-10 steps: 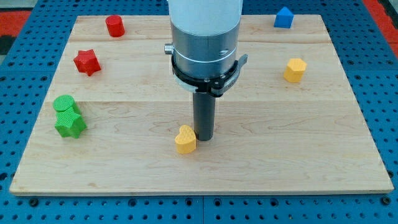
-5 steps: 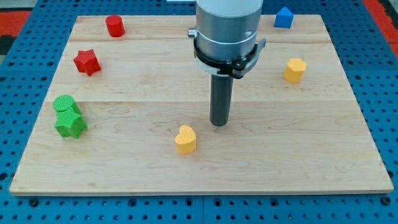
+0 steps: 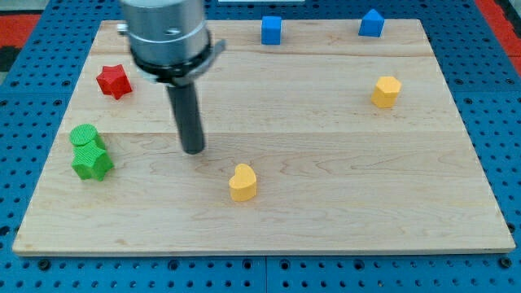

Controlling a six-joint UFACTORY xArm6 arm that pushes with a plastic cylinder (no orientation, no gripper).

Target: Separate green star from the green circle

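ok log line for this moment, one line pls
tip: right of green pair, no contact | green star: touching green circle, not separated | yellow heart: below-right of tip | task: pending

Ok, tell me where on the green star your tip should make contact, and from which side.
On its upper right flank, beside the seam with the green circle. The green star sits touching it, just below. My tip stands off to the view's right, so I'd come in from there and push it toward the view's bottom.
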